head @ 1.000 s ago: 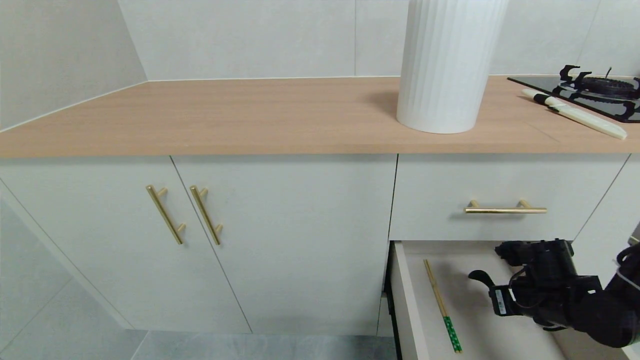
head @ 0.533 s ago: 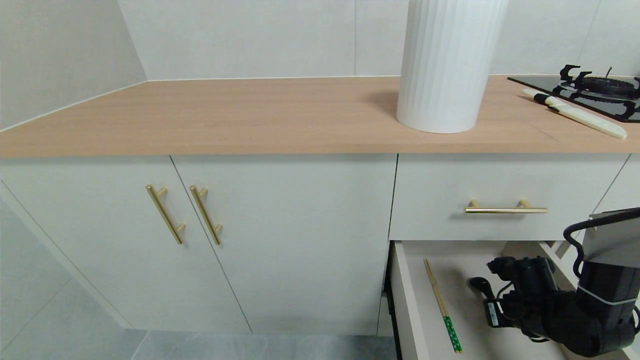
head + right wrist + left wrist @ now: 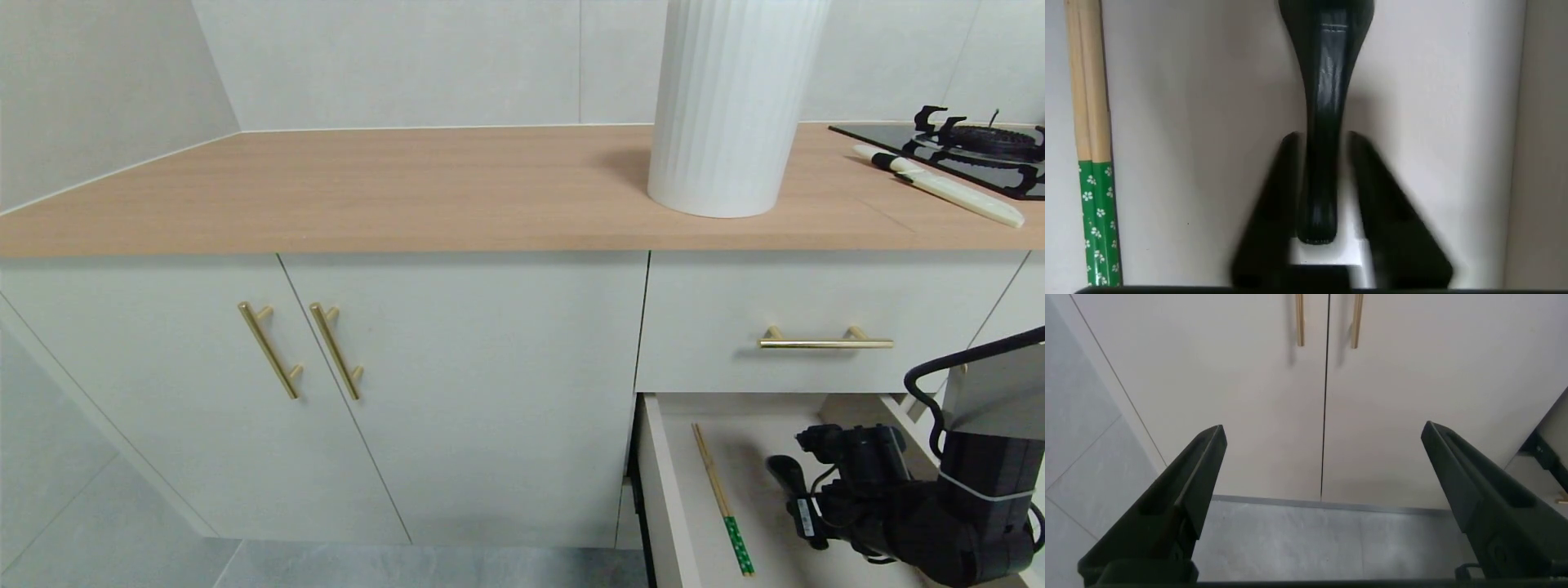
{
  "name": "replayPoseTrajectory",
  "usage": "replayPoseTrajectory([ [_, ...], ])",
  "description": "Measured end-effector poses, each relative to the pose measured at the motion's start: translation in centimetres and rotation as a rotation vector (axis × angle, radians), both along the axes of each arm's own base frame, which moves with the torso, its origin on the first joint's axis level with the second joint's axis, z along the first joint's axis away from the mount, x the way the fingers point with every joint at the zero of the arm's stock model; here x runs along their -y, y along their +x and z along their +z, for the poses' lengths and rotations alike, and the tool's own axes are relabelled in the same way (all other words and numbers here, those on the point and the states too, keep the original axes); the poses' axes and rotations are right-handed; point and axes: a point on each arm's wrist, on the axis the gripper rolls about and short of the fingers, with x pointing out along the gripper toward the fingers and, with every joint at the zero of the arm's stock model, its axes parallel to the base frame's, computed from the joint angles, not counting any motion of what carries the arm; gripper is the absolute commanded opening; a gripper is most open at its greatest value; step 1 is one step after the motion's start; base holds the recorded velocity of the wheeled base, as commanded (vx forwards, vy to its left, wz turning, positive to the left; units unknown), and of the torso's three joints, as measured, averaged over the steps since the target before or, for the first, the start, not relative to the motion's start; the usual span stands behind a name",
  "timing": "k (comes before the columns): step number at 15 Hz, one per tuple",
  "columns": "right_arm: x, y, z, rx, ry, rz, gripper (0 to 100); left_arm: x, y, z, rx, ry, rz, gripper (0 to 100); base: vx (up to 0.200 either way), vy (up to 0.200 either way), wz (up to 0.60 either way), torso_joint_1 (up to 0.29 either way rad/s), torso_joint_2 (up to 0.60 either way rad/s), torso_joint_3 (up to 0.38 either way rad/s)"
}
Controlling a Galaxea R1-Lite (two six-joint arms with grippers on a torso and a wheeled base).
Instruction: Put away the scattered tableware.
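A black spoon point(image 3: 785, 469) hangs low inside the open drawer point(image 3: 665, 490) at the lower right, and my right gripper point(image 3: 807, 500) is opening around its handle. In the right wrist view the spoon point(image 3: 1323, 106) points away from the gripper point(image 3: 1324, 143), its bowl toward the drawer's back. A pair of wooden chopsticks point(image 3: 722, 506) with green patterned ends lies on the drawer floor to the spoon's left, and shows as chopsticks point(image 3: 1090, 122) beside it. My left gripper point(image 3: 1321, 433) is open and holds nothing, facing the closed cabinet doors low near the floor.
On the wooden counter stand a tall white ribbed container point(image 3: 722, 106) and a white-bladed knife point(image 3: 939, 185) beside the stove point(image 3: 980, 147). A closed drawer with a brass handle point(image 3: 824, 343) sits directly above the open one. Two cabinet doors with brass handles point(image 3: 269, 349) are shut.
My right arm has swung and sunk lower into the drawer, carrying the spoon slightly down. The chopsticks have not moved.
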Motion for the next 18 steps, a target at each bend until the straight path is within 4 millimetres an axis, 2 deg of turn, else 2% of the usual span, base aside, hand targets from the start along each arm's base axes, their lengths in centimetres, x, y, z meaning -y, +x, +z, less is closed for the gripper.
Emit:
replayPoseTrajectory([
  [5,0.0,-0.1,0.5,0.013,0.002,0.0,100,0.0,0.0,0.0,0.0,0.0,0.0,100,0.0,0.0,0.0,0.0,0.0,0.0],
  [7,0.0,-0.3,1.5,0.032,0.006,0.002,100,0.0,0.0,0.0,0.0,0.0,0.0,100,0.0,0.0,0.0,0.0,0.0,0.0],
  [12,0.3,-2.8,7.8,0.051,0.025,0.013,100,0.0,0.0,0.0,0.0,0.0,0.0,100,0.0,0.0,0.0,0.0,0.0,0.0],
  [18,0.7,-8.9,14.6,-0.022,0.134,0.072,100,0.0,0.0,0.0,0.0,0.0,0.0,100,0.0,0.0,0.0,0.0,0.0,0.0],
])
